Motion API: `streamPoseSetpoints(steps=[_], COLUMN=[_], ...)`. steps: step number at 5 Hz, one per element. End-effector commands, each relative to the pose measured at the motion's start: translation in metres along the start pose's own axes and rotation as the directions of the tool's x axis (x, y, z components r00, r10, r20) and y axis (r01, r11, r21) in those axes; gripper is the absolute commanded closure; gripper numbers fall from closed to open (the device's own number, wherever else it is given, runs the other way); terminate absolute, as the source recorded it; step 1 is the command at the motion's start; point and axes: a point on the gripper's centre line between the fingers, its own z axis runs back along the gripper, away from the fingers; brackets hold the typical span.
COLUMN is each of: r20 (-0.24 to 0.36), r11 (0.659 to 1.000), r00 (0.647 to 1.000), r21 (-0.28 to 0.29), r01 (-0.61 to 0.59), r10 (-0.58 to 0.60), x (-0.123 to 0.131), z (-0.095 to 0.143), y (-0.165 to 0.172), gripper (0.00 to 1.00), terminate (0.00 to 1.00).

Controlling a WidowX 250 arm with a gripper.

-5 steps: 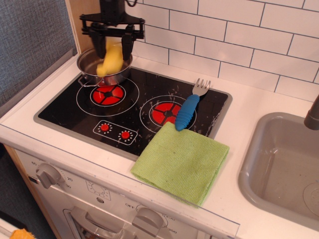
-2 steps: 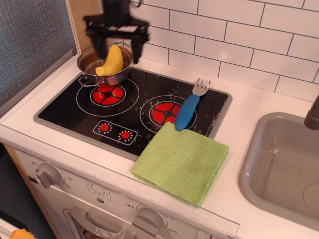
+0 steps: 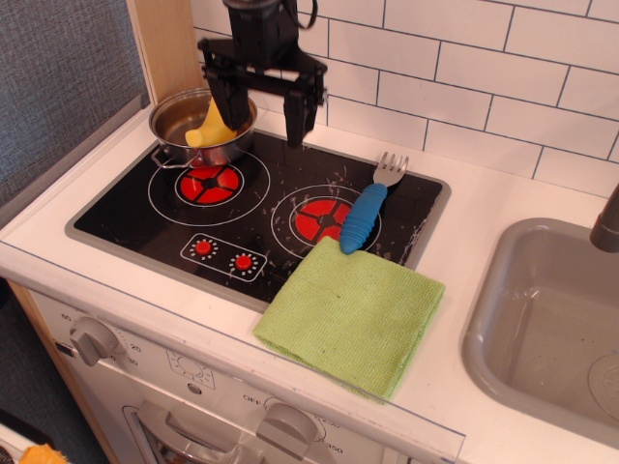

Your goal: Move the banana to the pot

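The yellow banana point(image 3: 207, 128) stands leaning inside the shiny steel pot point(image 3: 174, 130) on the back left of the black stovetop. Part of it is hidden behind my left finger. My gripper point(image 3: 261, 121) hangs just right of the pot, above the stove's back edge. Its two black fingers point(image 3: 297, 111) are spread wide with nothing between them. It is apart from the banana.
A blue-handled fork point(image 3: 366, 213) lies across the right burner. A green cloth point(image 3: 352, 313) overlaps the stove's front right corner. A grey sink basin point(image 3: 546, 324) is at the right. White tile wall point(image 3: 464, 68) stands behind; a wooden panel point(image 3: 162, 48) at back left.
The gripper let go of the banana, which dropped into the pot. The gripper then rose slightly and shifted right, away from the pot, with fingers open.
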Motion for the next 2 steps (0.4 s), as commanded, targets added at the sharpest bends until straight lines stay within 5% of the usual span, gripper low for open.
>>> streamPoseSetpoints(steps=[1,2], r20=[0.068,0.068], r11=[1.0,1.0], r00=[0.998,0.998], r21=[0.011,0.011], r01=[0.007,0.007], r10=[-0.007,-0.007], x=[-0.0074,-0.0074], z=[0.0241,0.0241], y=[0.0113,0.0113], gripper=[0.0,0.0], terminate=[0.0,1.0])
